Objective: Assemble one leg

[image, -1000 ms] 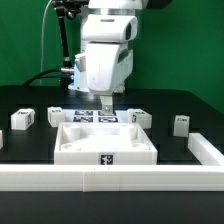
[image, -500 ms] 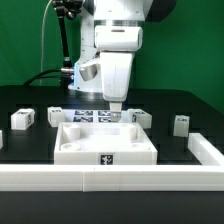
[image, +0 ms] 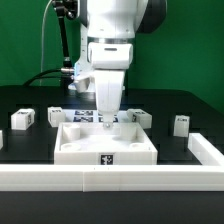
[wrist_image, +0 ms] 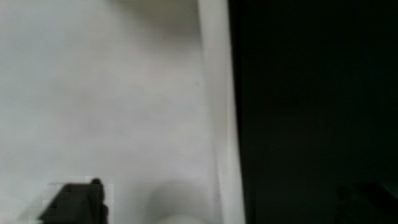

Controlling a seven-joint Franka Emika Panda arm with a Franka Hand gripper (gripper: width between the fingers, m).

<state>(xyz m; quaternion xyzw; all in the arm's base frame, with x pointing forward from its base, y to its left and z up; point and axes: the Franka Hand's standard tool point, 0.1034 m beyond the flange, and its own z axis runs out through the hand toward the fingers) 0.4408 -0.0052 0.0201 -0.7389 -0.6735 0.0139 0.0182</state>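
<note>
gripper (image: 108,121): fingers spread wide, low over the square panel (image: 75,150).
leg (image: 22,119): on the table (image: 25,145), exterior view's left, well apart from the gripper.
leg facing: tag toward the camera; long axis unclear.

Bright, even light around the claw (image: 107,122), soft shadows beneath. From the wrist, blurred and out of focus: washed-out white beside near-black.
</note>
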